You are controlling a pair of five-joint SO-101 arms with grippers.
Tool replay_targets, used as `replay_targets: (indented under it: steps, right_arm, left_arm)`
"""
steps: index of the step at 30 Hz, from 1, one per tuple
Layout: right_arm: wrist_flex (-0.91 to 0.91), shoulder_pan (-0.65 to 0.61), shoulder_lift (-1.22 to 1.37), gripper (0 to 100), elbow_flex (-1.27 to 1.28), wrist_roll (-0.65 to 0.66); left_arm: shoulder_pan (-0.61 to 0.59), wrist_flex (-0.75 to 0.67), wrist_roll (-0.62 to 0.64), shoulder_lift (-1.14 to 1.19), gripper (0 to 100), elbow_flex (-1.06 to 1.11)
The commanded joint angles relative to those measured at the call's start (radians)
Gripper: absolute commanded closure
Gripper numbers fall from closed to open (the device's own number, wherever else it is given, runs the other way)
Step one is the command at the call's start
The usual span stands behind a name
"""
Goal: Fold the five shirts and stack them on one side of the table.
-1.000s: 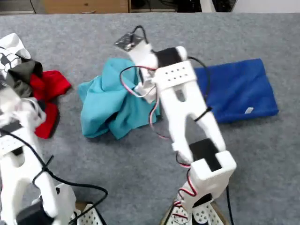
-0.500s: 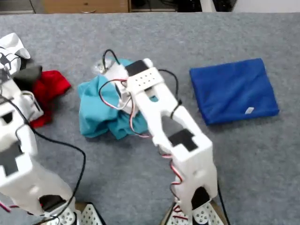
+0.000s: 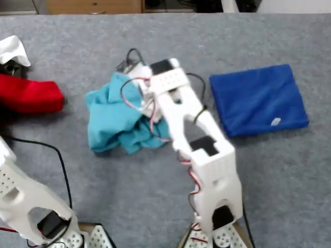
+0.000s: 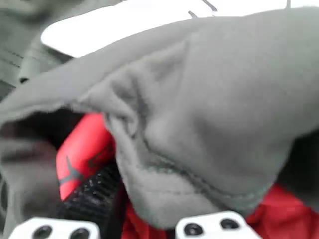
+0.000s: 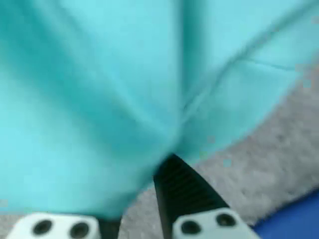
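- The right hand (image 3: 129, 70) is down on the right edge of the crumpled teal shirt (image 3: 116, 121), a little left of the counter's middle. In its wrist view the black tip presses into the teal cloth right where the cloth meets the counter.
- Whether the right hand is apart or together cannot be told, because the teal folds cover the space beside the tip.
- The left hand (image 4: 124, 199) is buried in cloth. A grey shirt (image 4: 199, 124) hangs over it in a thick fold, with the red shirt (image 3: 31, 95) just below. Whether it is clamped on anything cannot be told.
- The left arm (image 3: 26, 201) rises from the near left corner and runs off the left edge.
- The red shirt lies at the far left as a long bundle, and a white shirt (image 3: 13, 47) sits just beyond it.
- The blue shirt (image 3: 258, 98) lies folded flat on the right, well apart from the others.
- The counter (image 3: 289, 170) has a grey, felt-like top.
- Wooden furniture (image 3: 93, 6) stands past the far edge.
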Motion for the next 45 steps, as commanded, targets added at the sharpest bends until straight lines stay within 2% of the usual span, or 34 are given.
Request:
replay_targets:
  steps: [1,7,10,16,18,25,35,40,45]
  right_arm:
    - [0.084,0.07,-0.01,99.5,-0.136,0.009]
    - [0.219,0.156,-0.01,99.6,-0.354,0.054]
    - [0.224,0.203,-0.039,99.5,-0.409,0.058]
    - [0.224,0.229,-0.216,99.5,-0.369,0.126]
    - [0.224,0.236,-0.292,99.5,-0.331,0.149]
    - [0.224,0.265,-0.624,99.5,0.042,0.333]
    - [0.21,0.387,-1.119,99.5,0.676,0.594]
    - [0.212,0.453,-1.257,99.5,0.86,0.703]
    - [0.221,0.496,-1.291,98.4,0.931,0.821]
  left_arm:
    - [-0.014,0.075,0.012,-0.002,98,-0.138]
    - [-0.002,0.167,0.018,0.004,98,-0.215]
    - [0.002,0.229,0.018,-0.002,97,-0.264]
    - [-0.003,0.457,0.051,-0.002,78,-0.5]
    - [0.002,0.532,0.066,-0.002,76,-0.594]
    - [0.038,0.701,0.063,0.005,76,-0.829]
    - [0.112,0.798,0.063,-0.002,76,-0.862]
    - [0.127,0.83,0.063,-0.002,76,-0.862]
    - [0.106,0.835,0.061,-0.002,76,-0.855]
